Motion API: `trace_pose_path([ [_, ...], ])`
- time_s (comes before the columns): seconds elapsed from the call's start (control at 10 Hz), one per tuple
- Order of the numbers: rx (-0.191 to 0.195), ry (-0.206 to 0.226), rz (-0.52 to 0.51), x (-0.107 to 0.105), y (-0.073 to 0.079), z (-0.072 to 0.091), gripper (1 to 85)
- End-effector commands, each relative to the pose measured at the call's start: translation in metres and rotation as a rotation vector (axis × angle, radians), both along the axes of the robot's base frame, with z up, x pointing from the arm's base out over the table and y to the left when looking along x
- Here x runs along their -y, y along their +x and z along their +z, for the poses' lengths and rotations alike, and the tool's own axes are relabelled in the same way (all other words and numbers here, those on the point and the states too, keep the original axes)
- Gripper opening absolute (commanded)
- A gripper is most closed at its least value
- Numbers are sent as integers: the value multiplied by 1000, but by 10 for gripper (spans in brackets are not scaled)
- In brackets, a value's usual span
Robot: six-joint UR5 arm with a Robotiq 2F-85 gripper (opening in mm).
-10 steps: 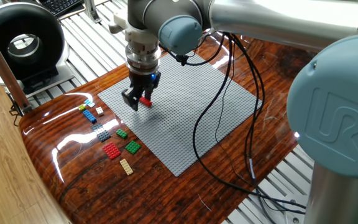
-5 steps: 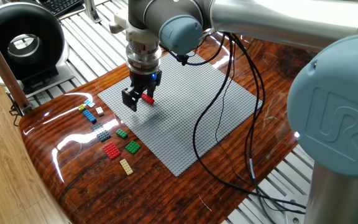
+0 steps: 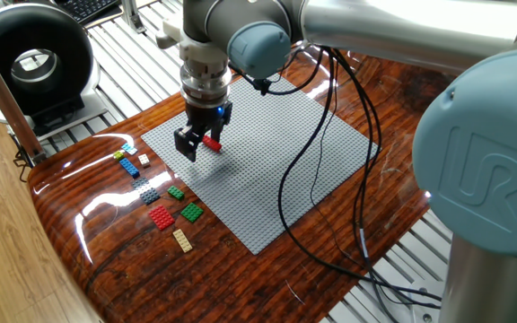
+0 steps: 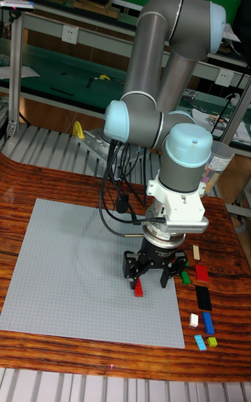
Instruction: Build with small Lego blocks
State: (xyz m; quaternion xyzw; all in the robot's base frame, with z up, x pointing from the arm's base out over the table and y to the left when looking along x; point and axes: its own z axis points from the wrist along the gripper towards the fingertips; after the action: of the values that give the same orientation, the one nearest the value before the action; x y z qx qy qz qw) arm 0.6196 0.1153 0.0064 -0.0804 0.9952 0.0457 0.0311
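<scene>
I see a large grey studded baseplate (image 3: 267,161) lying flat on the glossy wooden tabletop (image 3: 106,251). Black cables (image 3: 330,188) trail across both. A round black device (image 3: 32,63) stands beyond the tabletop's far corner, near a keyboard (image 3: 88,7).

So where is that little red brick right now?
The red brick is below the open gripper on the grey baseplate, near the edge where the loose bricks lie on the wooden table.

Blocks (image 3: 160,202) beside baseplate (image 3: 276,170), on table (image 3: 106,242)
</scene>
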Motion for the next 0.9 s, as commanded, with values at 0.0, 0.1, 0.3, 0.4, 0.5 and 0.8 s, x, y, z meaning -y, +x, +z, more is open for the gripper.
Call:
trace_pose_path([
  [0.0, -5, 14, -7, -3, 0, 1, 637],
  [0.1, -8, 10, -24, -2, 0, 1, 540],
  [0.3, -37, 1, -95, 1, -6, 1, 30],
  [0.4, -42, -6, -98, 3, -7, 0, 10],
  [0.5, -45, -1, -99, 2, -8, 1, 10],
  [0.8, -53, -7, -109, 3, -10, 0, 10],
])
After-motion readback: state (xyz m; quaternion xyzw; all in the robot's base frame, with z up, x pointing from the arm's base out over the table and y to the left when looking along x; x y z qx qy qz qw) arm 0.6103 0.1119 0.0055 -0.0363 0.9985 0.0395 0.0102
